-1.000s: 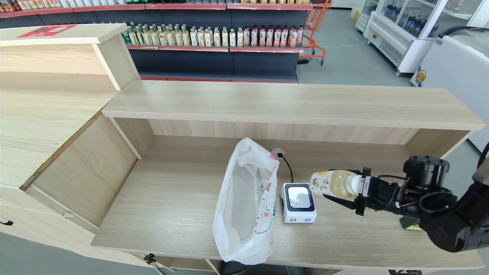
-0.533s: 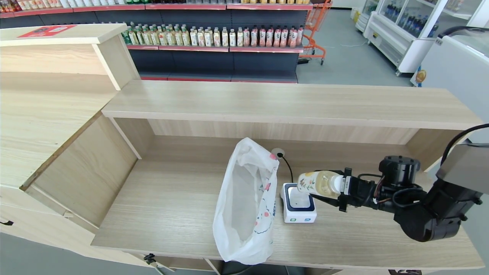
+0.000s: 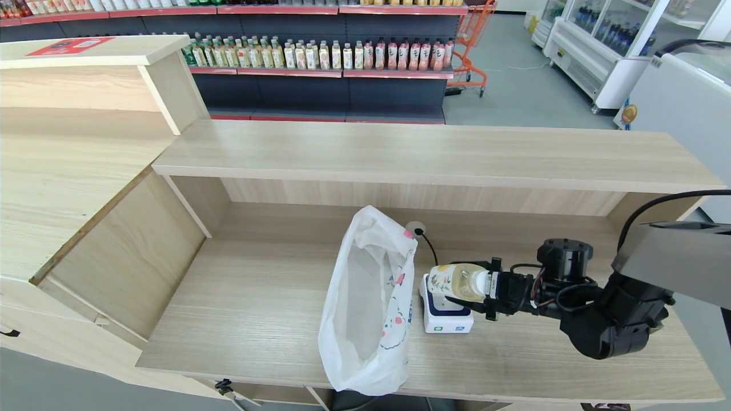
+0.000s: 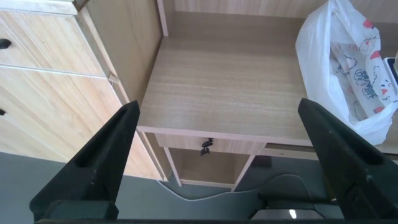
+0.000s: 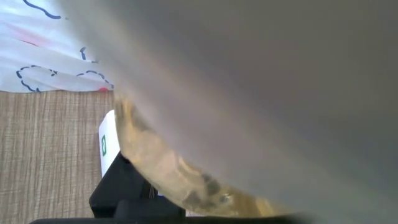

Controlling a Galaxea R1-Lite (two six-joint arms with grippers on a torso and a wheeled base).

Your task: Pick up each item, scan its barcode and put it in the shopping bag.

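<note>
The bottle [image 3: 446, 279] is held sideways over the scanner [image 3: 447, 322] by the right gripper [image 3: 465, 281], closed round its cap end (presumably so that it is scanned).

Our head looks down on the table [image 3: 257, 308], left wrist farther off over its near edge, right wrist close above the scanner [image 3: 451, 326], all sharing the shopping bag [image 3: 368, 308]

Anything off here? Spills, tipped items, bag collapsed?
Nothing stands out. The right gripper holds the drink bottle sideways over the barcode scanner, as scanning needs. The shopping bag sits open beside the scanner, and the counter shows no spill.
</note>
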